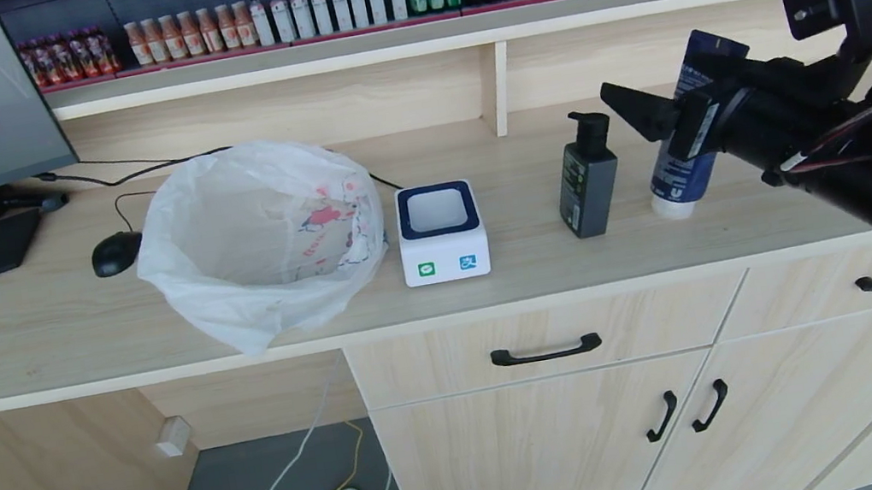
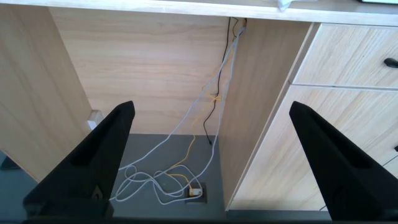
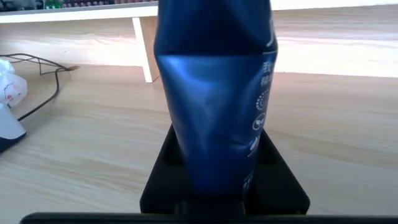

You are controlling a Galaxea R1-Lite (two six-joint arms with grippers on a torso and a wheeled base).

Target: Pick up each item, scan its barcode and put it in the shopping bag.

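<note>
R gripper point(image 1: 672, 119): open around blue tube point(image 1: 678, 178) | tube: tilted, white cap on counter point(image 1: 27, 341), right of scanner point(image 1: 441, 231), past the pump bottle point(image 1: 587, 179) | L gripper point(image 2: 211, 106): fingers spread wide, below the scanner's counter, facing cables point(image 2: 168, 180) | shopping bag point(image 1: 262, 236): just left of scanner

The counter point(image 1: 27, 341) is lit evenly from above; a soft sheen is seen on the blue tube point(image 3: 205, 93).
</note>
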